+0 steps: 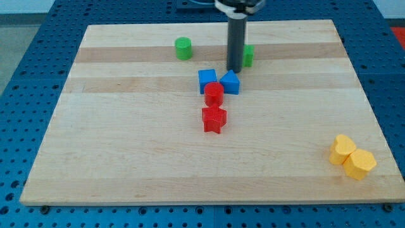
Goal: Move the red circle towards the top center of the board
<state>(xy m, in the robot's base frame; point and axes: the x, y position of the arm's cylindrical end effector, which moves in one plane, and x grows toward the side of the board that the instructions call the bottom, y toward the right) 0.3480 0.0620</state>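
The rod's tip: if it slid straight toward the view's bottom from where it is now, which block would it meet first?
Probably the blue block on the right of the pair: it sits just below my tip. The red circle lies slightly left of that line, so depth permitting, it would be missed.

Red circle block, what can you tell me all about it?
The red circle is a short round block that looks like ridged plastic, standing upright near the board's middle. It sits tight between two blue blocks above it and a red star just below. My tip is beyond the blue blocks from it, not touching.
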